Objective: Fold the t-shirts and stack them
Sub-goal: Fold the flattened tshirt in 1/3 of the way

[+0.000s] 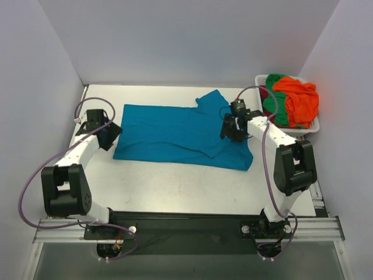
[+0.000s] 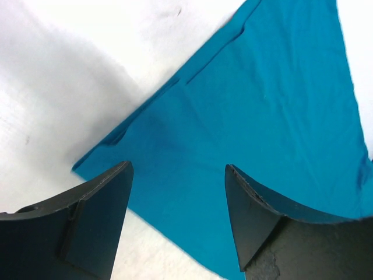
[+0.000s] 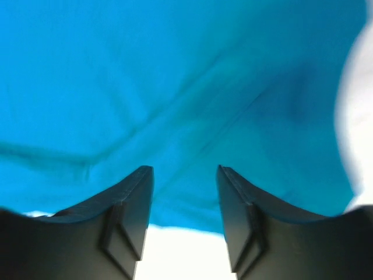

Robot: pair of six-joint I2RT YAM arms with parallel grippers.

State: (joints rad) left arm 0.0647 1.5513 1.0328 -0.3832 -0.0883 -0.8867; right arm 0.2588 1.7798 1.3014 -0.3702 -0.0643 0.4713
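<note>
A teal blue t-shirt (image 1: 175, 134) lies spread flat on the white table, one sleeve sticking up at the far edge (image 1: 211, 100). My left gripper (image 1: 111, 135) is open and empty at the shirt's left edge; its wrist view shows the shirt's corner (image 2: 256, 116) between the fingers. My right gripper (image 1: 228, 127) is open and empty, low over the shirt's right part; its view shows wrinkled teal fabric (image 3: 175, 87) and the hem just ahead. Orange (image 1: 300, 99), green (image 1: 278, 105) and dark red (image 1: 265, 92) shirts lie heaped in the basket.
A white plastic basket (image 1: 315, 125) stands at the far right corner of the table. Bare white table (image 1: 175, 186) lies in front of the teal shirt. Grey walls enclose the back and both sides.
</note>
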